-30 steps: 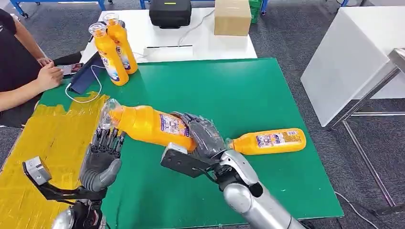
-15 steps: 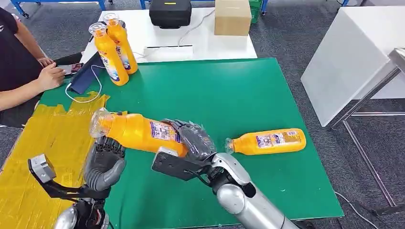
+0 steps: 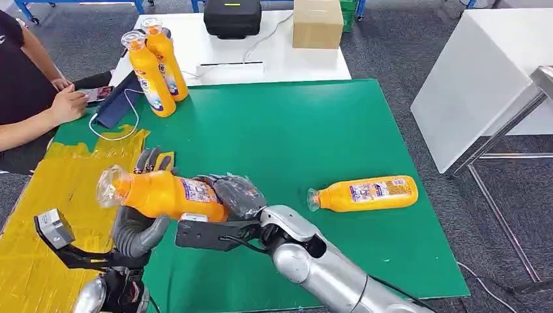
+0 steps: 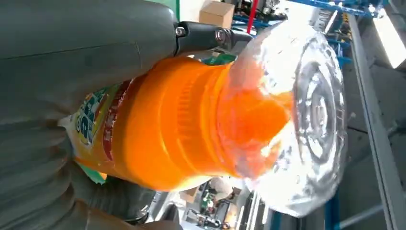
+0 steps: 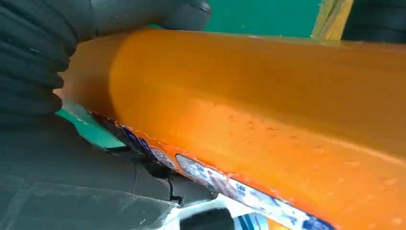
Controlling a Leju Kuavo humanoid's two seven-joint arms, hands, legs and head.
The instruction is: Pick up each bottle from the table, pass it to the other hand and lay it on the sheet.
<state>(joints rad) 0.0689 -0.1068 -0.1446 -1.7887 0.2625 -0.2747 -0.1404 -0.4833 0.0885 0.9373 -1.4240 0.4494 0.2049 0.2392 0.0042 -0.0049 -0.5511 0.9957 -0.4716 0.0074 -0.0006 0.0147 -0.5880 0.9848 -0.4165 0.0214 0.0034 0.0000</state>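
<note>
four orange bottles are counted: two upright bottles (image 3: 155,62), one lying bottle (image 3: 365,193), one held bottle (image 3: 160,194) (clear-capped); one yellow sheet (image 3: 45,208), one cardboard box (image 3: 317,23).

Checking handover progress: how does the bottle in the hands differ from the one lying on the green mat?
The held bottle is off the table, gripped by the right hand beside the left hand; the lying bottle rests on the green mat, untouched. The held bottle lies nearer the yellow sheet. Both are orange, clear-capped, caps pointing left.
</note>
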